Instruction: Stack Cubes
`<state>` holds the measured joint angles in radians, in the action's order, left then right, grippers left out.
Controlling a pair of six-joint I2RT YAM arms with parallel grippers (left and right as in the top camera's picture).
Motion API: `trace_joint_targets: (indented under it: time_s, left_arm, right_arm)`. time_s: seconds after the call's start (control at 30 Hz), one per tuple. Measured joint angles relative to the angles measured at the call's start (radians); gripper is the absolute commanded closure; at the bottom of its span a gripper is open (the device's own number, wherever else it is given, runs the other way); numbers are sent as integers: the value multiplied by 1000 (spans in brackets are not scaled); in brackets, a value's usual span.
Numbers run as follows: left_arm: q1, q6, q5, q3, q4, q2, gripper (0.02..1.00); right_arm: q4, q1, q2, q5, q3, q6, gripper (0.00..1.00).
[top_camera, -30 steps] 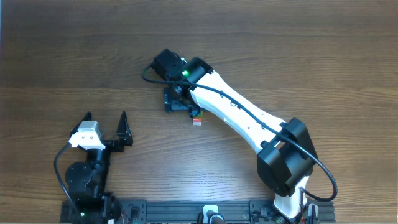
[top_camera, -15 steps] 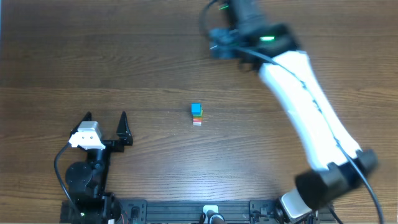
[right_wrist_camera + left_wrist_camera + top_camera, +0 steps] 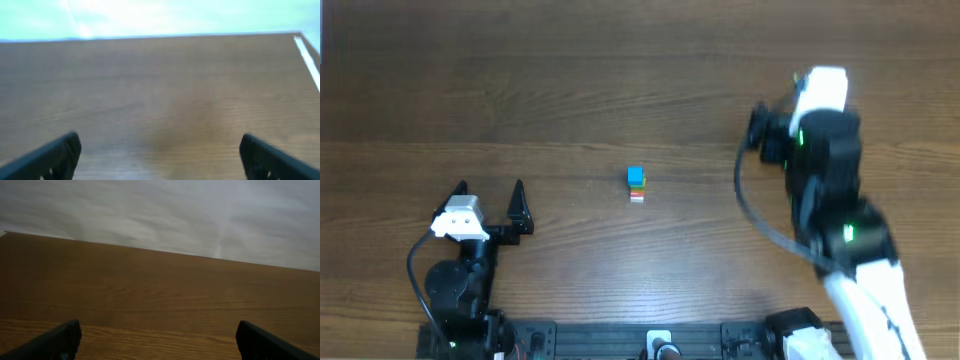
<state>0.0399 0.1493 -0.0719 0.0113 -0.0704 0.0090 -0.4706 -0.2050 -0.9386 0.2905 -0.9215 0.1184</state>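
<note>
Stack: a small stack (image 3: 636, 186) of cubes is seen standing upright near the middle of the desk (image 3: 620, 60); nothing is touching it
Top cube: a blue cube (image 3: 636, 176) is set on top; the cubes beneath are shown as thin bands of green, orange and white, too small to be counted
Left claw: the left claw (image 3: 489, 187) is held low, near its arm's base, well to the left of the stack; its jaws are spread wide, released, and nothing is gripped between them; bare desk is seen ahead of it in the left wrist view (image 3: 159, 330)
Right claw: the right claw (image 3: 160, 145) is spread wide, released, with nothing gripped; wood grain and the desk's far edge are seen ahead of it
Right arm: the right arm (image 3: 830, 170) is seen bent at the right side of the desk, well apart from the stack
</note>
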Motion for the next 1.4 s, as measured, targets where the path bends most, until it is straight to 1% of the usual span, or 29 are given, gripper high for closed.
trace_joint_targets:
  time_s: [0.1, 0.17, 0.27, 0.33, 0.47, 0.67, 0.8, 0.97, 1.2, 1.4]
  left_arm:
    - [0, 0, 0, 0, 0, 0, 20]
    - [0, 0, 0, 0, 0, -1, 18]
    - [0, 0, 0, 0, 0, -1, 18]
    - [0, 0, 0, 0, 0, 0, 18]
    - [0, 0, 0, 0, 0, 0, 18]
    - [0, 0, 0, 0, 0, -1, 20]
    - [0, 0, 0, 0, 0, -1, 18]
    - [0, 0, 0, 0, 0, -1, 18]
    - [0, 0, 0, 0, 0, -1, 20]
    - [0, 0, 0, 0, 0, -1, 18]
  right_arm:
    - [161, 2, 193, -3, 224, -15, 7]
    - [259, 16, 283, -14, 332, -19, 7]
    - [337, 77, 424, -54, 503, -22, 7]
    - [372, 117, 470, -80, 568, -22, 9]
    - [448, 176, 549, -109, 676, -22, 9]
    - [549, 209, 687, -124, 809, -22, 9]
    - [557, 211, 783, -159, 855, -49, 7]
    - [507, 211, 866, -241, 863, -79, 9]
    - [399, 211, 921, -282, 899, -93, 7]
    - [396, 211, 924, -292, 909, -93, 7]
